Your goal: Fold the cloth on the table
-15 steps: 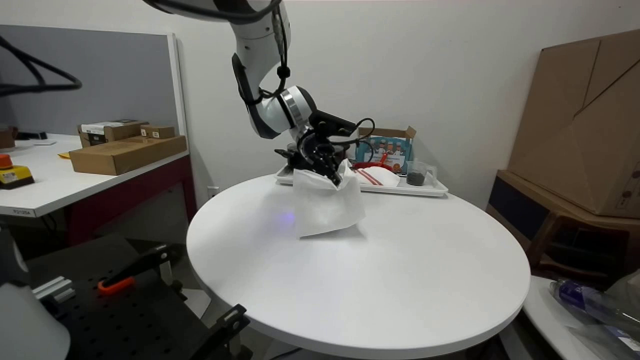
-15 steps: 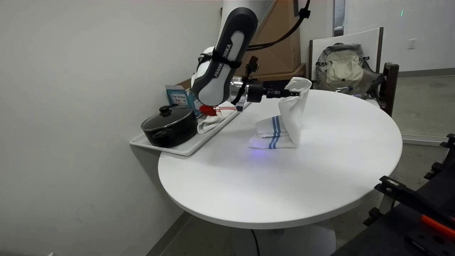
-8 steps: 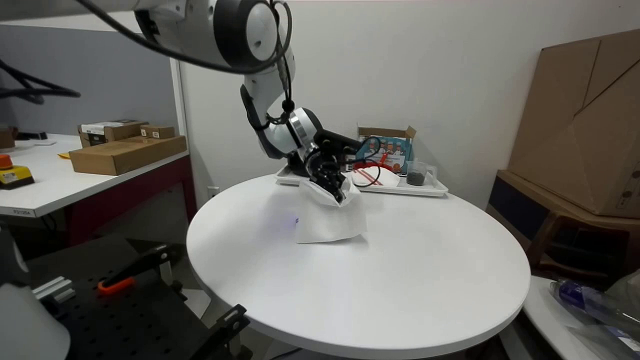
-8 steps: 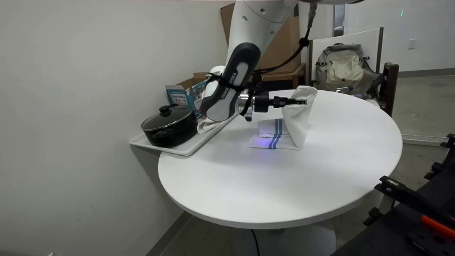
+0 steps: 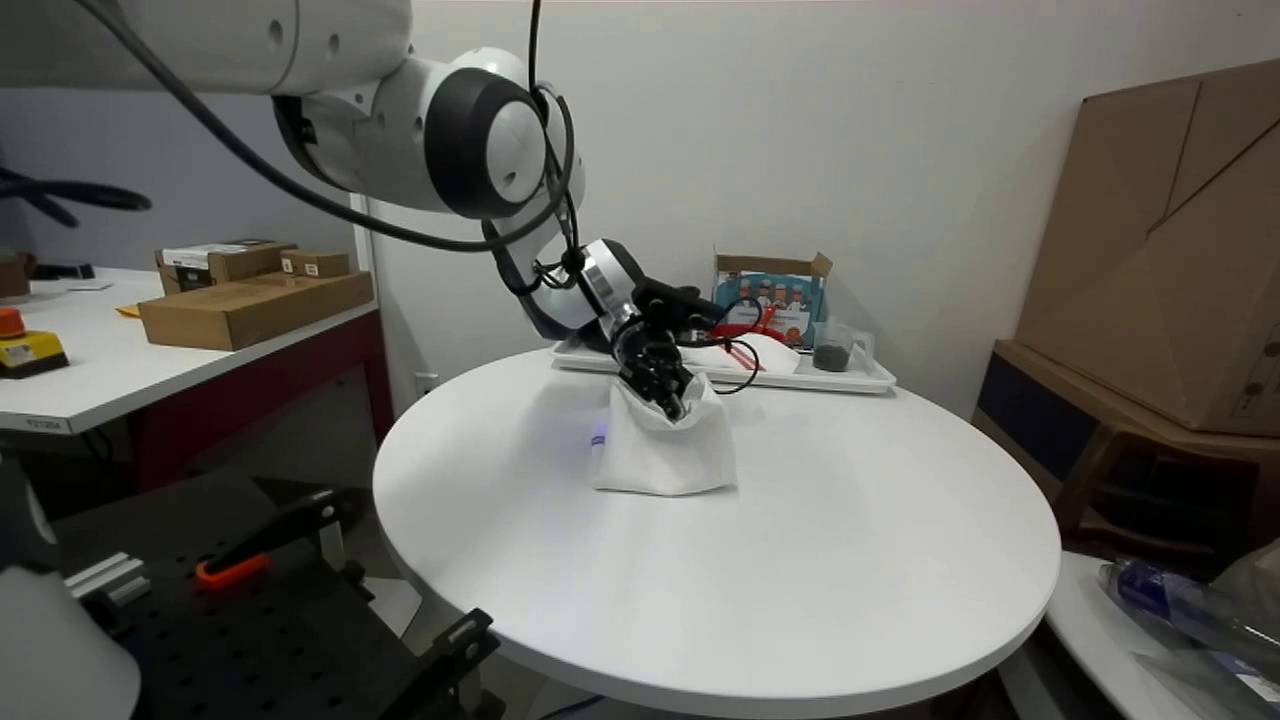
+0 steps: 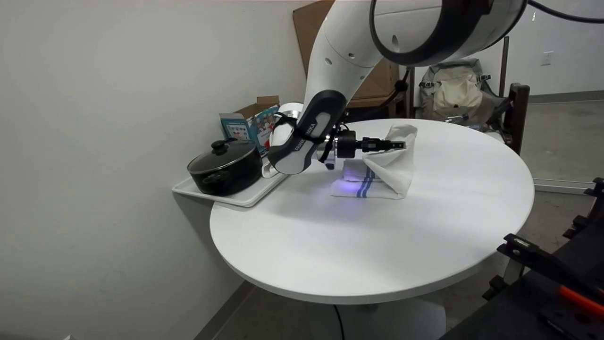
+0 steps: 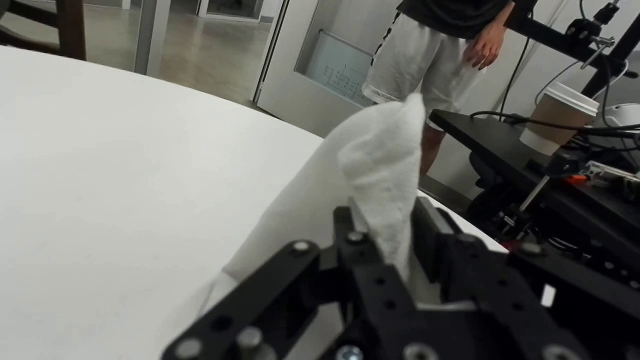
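A white cloth (image 5: 665, 468) with blue stripes is on the round white table. In an exterior view its folded striped layers (image 6: 363, 188) lie flat, and one end stands raised at the gripper. My gripper (image 5: 676, 408) is low over the table at this raised end; it also shows in an exterior view (image 6: 398, 145). In the wrist view the gripper (image 7: 384, 212) has its fingers partly apart, with a raised flap of the cloth (image 7: 382, 165) between them. The inner face of one finger shows uncovered beside the flap. The cloth below the jaws is mostly hidden.
On the table (image 5: 830, 570), a white tray (image 6: 250, 200) stands at the wall. It holds a black lidded pot (image 6: 226, 167), a box (image 5: 790, 300), a red item, a red-striped towel and a clear cup (image 5: 835, 347). A person (image 7: 420, 55) stands beyond the table.
My gripper has moved down toward the table, fast then slower. The raised end of the cloth has sunk with it and sags more. The flat striped layers have stayed in place.
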